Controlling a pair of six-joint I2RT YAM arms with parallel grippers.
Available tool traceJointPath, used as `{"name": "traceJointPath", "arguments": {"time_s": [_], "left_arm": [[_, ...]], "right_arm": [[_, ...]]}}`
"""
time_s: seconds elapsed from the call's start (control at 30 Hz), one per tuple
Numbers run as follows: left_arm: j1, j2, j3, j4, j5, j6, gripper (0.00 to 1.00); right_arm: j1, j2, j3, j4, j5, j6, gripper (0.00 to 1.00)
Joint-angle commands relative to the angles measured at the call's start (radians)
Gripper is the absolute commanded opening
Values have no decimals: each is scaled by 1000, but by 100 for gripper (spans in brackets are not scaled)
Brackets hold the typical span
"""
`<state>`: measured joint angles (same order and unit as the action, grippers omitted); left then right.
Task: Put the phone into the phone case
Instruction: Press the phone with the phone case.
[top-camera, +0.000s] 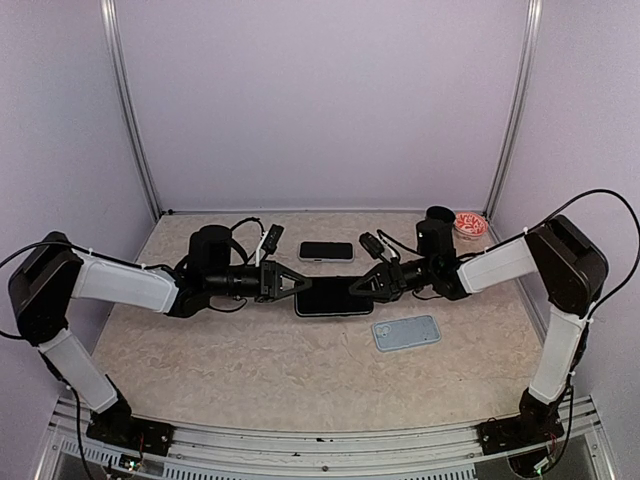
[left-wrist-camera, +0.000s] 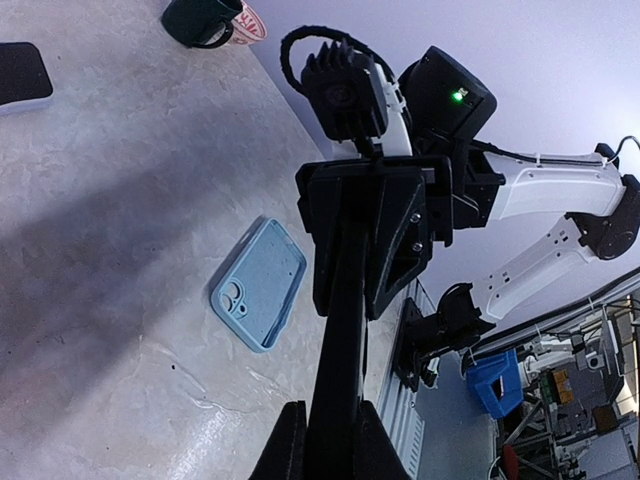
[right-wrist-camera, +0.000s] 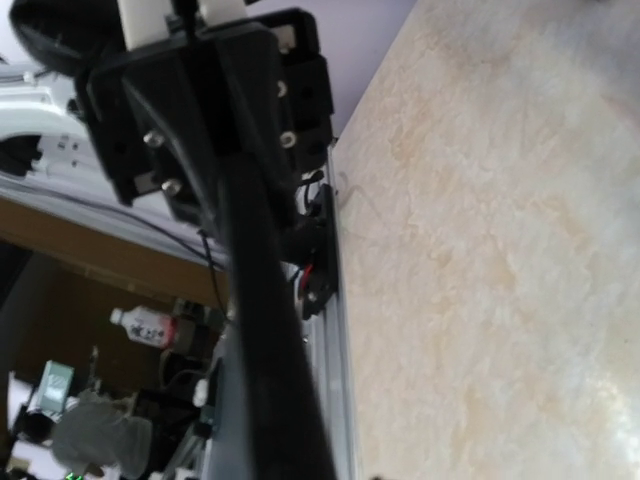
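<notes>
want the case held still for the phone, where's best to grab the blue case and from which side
Probably a long side wall of the blue case, pinched from straight above with one finger inside and one outside. It lies flat on the table, seemingly open side up, so only its thin raised rim offers a hold.

The phone (top-camera: 333, 297) is a black slab with rounded corners. It is held in the air over the middle of the table, its long side running left to right. My left gripper (top-camera: 300, 284) is clamped on its left end. My right gripper (top-camera: 353, 289) is at its right end, and I cannot tell how firm that grip is. The case (top-camera: 406, 332) is pale blue and empty. It lies flat on the table, nearer and to the right of the phone, apart from it, with its camera cutout at the left end.
</notes>
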<state>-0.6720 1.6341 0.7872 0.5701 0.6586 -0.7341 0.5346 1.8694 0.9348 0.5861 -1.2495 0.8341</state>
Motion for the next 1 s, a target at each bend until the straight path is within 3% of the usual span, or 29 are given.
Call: {"name": "traceJointPath", "arguments": {"time_s": [0.0,0.27,0.37,0.5,0.6,0.83,0.97], "left_arm": [[17,-31,0,-60,-105,45,0],[37,-24,-15,-63,-103,30,0],[48,-19,-28,-39,-88,11,13],[52,-16,-44,-6,-68,-16,37],[51,-12,-66,26,-49,-39,48],[32,1,-117,116,-1,-103,55],[14,9,-117,116,6,-109,56]], "right_arm": [[14,-46,-30,97,-88,53,15],[15,-33,-58,303,-115,196,0],[15,-37,-56,307,-115,203,0],[7,-51,-56,316,-92,209,0],[-3,-65,-49,325,-73,221,0],[-18,-76,-21,286,-35,198,0],[-21,-86,9,155,-3,112,0]]}}
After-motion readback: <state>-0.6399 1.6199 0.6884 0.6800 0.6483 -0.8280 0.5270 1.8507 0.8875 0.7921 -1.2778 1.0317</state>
